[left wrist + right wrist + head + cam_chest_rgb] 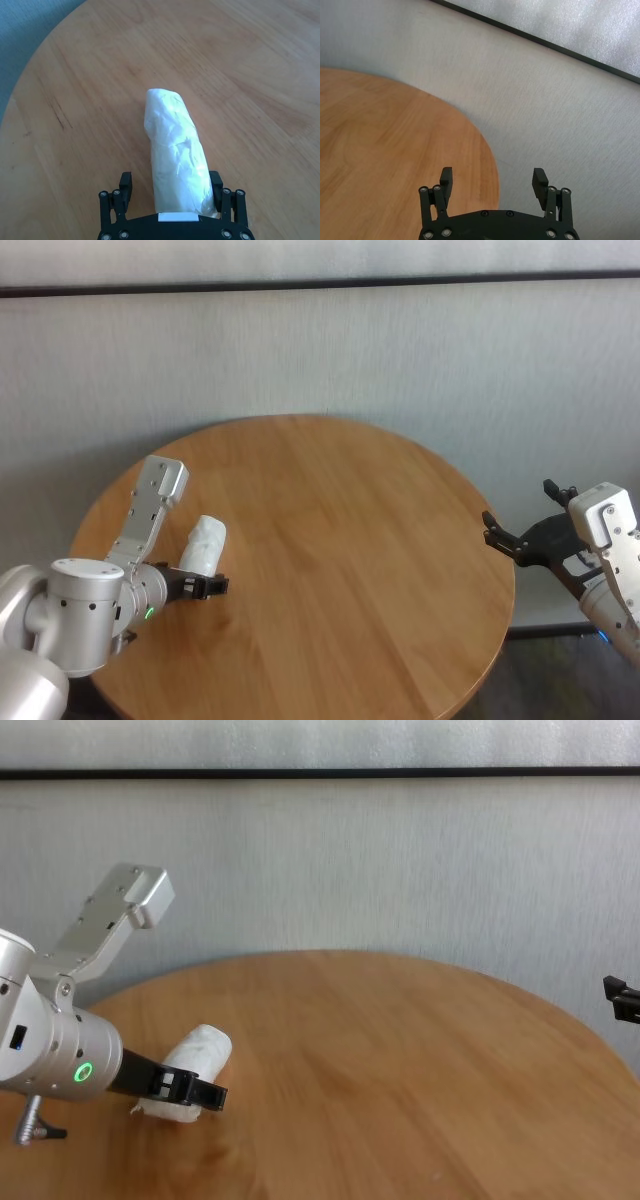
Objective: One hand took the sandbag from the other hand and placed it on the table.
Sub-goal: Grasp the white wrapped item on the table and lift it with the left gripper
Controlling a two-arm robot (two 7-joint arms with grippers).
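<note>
The sandbag [177, 155] is shown lying on the counter [340, 560] between the spread, unclamped fingers of the left end effector [171, 186], while the right end effector [493, 182], likewise spread and empty, is held beyond the counter's right edge.

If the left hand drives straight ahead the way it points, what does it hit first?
The sandbag: it already lies between the open fingers of the left hand, on the table. Beyond it, only bare wood.

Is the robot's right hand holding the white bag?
No, the right gripper is open and empty beyond the table's edge; the sandbag lies between the left gripper's fingers.
</note>
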